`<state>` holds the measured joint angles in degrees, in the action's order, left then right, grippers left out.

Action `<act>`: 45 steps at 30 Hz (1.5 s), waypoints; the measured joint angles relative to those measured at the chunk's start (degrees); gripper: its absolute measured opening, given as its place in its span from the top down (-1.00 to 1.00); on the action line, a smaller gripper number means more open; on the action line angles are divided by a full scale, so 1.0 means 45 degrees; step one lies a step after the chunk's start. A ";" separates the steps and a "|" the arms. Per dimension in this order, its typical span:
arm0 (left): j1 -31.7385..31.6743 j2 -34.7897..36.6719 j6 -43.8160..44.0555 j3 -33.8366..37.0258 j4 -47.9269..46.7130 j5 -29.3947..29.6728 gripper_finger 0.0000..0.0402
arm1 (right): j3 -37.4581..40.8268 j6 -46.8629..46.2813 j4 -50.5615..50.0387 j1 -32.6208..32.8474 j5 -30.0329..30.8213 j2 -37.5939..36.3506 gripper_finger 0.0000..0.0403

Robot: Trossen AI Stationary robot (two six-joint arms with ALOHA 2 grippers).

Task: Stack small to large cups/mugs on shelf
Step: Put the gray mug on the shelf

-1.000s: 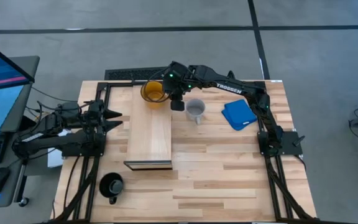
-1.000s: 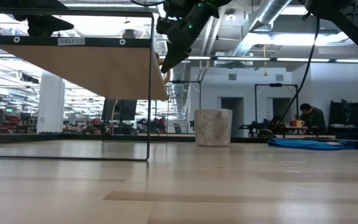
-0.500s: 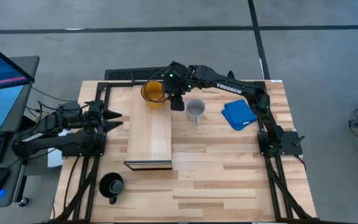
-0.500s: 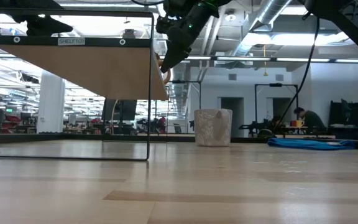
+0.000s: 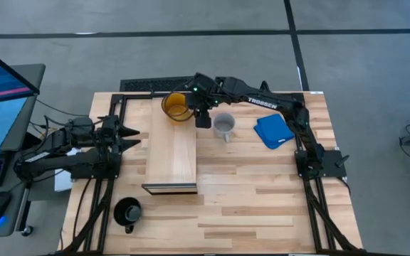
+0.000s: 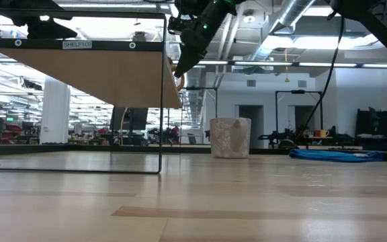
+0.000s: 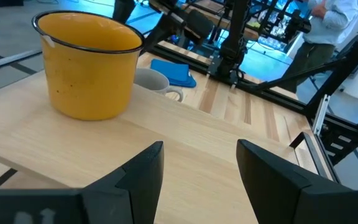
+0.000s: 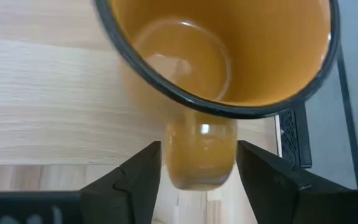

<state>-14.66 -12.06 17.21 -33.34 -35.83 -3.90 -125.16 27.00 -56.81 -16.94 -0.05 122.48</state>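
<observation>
From above, the yellow mug [image 5: 176, 106] stood on the far end of the shelf [image 5: 171, 153], and the right gripper [image 5: 199, 112] hung just beside it at the shelf's right edge; compared with half a second before, the arm's wrist had shifted very slightly while the mug kept its place. The grey mug [image 5: 223, 126] sat on the tabletop [image 5: 262, 192] just right of that gripper, near the flat blue object [image 5: 273, 131], and the black mug [image 5: 127, 212] stood well apart by the near left corner. The left gripper [image 5: 128, 135] waited left of the shelf, as before. In the low view the right gripper [image 6: 180, 64] reached down to the shelf's [image 6: 93, 74] far corner, the grey mug [image 6: 230, 137] stood on the table beyond, and the person seen earlier in the background no longer showed. The left wrist view showed the left fingers [image 7: 138, 171] spread apart over the shelf board, facing the yellow mug [image 7: 89, 65]. The right wrist view showed the mug's handle [image 8: 201, 155] between the parted right fingers [image 8: 129, 180]; they seemed not to touch it, though the angle left that unsure.
</observation>
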 joint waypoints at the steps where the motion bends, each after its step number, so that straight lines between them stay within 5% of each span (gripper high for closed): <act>1: 0.0000 0.0002 0.0000 0.0000 0.0002 0.0002 0.03 | -0.0005 -0.0003 0.0034 0.0049 0.0000 -0.0016 -0.13; 14: -0.0001 0.0002 0.0000 0.0000 0.0019 0.0034 0.03 | -0.0005 -0.0253 -0.0519 0.0090 0.0866 -0.0336 -0.12; 31: -0.0002 0.0001 0.0243 0.0000 0.0029 0.0019 0.03 | 0.0005 -0.1017 -0.5224 -0.0020 0.2642 -0.0506 -0.12; 45: -0.0003 0.0000 0.0243 0.0000 0.0029 -0.0289 0.03 | -0.0010 -0.2574 -0.6120 0.0294 0.1651 -0.4622 -0.12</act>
<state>-14.67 -12.06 18.31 -33.34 -35.70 -5.20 -125.21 15.42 -84.35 -15.62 7.38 101.68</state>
